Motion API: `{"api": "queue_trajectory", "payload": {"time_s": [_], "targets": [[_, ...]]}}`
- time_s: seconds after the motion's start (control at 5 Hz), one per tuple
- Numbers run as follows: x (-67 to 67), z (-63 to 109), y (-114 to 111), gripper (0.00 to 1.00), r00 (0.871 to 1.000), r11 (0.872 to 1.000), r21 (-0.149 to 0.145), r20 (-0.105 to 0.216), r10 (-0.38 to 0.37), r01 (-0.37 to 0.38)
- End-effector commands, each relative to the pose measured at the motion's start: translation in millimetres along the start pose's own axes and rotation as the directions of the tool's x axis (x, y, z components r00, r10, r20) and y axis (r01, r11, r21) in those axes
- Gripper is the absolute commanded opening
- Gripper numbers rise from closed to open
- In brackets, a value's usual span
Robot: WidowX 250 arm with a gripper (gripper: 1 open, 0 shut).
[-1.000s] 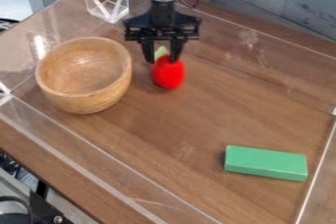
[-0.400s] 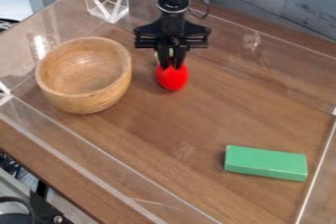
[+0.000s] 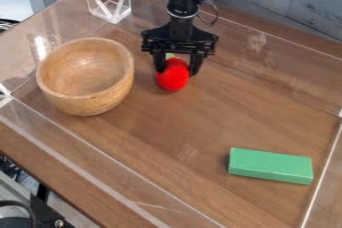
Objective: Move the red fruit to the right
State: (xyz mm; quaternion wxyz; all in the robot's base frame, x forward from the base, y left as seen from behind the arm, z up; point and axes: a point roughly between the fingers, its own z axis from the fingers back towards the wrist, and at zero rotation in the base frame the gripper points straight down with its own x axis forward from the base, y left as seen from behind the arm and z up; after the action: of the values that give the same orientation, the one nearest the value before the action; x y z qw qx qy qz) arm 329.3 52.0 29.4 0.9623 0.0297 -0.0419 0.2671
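The red fruit (image 3: 171,77) is a small bright red rounded toy lying on the wooden table, just right of the wooden bowl (image 3: 86,75). My gripper (image 3: 178,64) points straight down right above it. Its black fingers (image 3: 152,58) stand apart, one on each side of the fruit's top, and hide only part of the leafy cap. The jaws look wider than the fruit, and I cannot see either finger pressing on it. The fruit rests on the table surface.
A flat green rectangular block (image 3: 270,165) lies at the front right. Clear plastic walls (image 3: 54,142) ring the table, and a clear folded piece (image 3: 107,5) stands at the back left. The bowl sits close on the fruit's left.
The gripper has sunk lower and shifted slightly right, so its fingers now straddle the red fruit. The fruit has stayed in nearly the same spot.
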Motion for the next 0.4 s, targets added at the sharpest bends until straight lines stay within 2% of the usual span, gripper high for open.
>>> {"api": "queue_trajectory", "payload": {"time_s": [0.0, 0.2], "targets": [[0.1, 2.6, 3.5, 0.0, 1.0, 1.0, -0.015, 0.013, -0.013, 0.013], [6.8, 20.3, -11.2, 0.0, 0.998, 0.998, -0.04, 0.024, -0.055, 0.055]]}}
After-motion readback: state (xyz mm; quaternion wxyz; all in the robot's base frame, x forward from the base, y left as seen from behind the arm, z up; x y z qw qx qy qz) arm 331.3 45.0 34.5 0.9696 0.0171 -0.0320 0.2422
